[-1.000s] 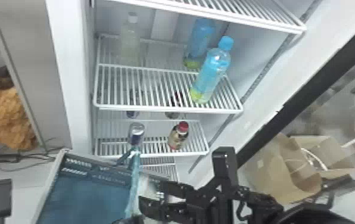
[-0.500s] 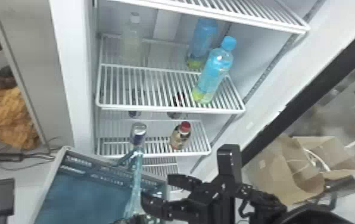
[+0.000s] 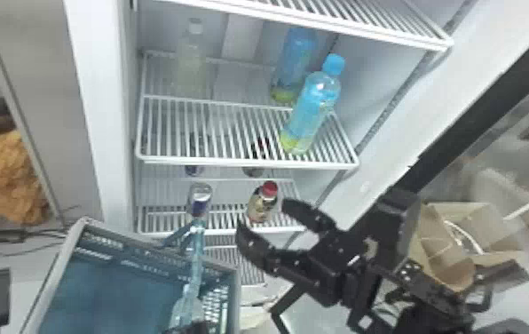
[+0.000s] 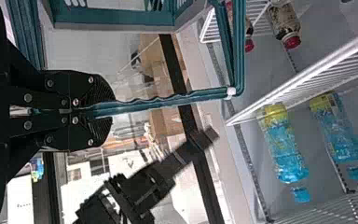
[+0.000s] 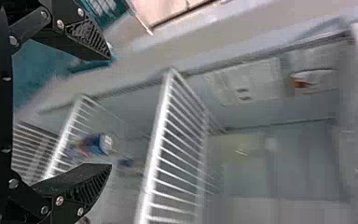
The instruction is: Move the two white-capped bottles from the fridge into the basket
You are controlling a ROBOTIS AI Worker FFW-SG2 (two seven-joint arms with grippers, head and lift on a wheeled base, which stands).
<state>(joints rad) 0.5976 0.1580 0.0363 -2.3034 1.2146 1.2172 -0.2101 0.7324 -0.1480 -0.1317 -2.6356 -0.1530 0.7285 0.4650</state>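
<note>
Basket (image 3: 99, 293) low at left, handle (image 4: 168, 101) clamped in left fingers (image 4: 95, 88). White-capped bottle (image 3: 191, 62) upright, deep on left of middle shelf (image 3: 232, 163): above, beyond and left of right fingers (image 3: 254, 248), nearer pair, spread wide. Can (image 3: 199, 200), red-capped bottle (image 3: 262, 205) on shelf below. Blue-capped bottles (image 3: 312, 111) at right. Right fingers likely must rise past middle shelf's front edge.

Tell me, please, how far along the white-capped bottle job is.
One pale, white-capped bottle is left on the white wire shelf. I cannot tell whether another already lies in the teal plastic basket, whose handle the left gripper holds. The open right gripper holds nothing.
</note>
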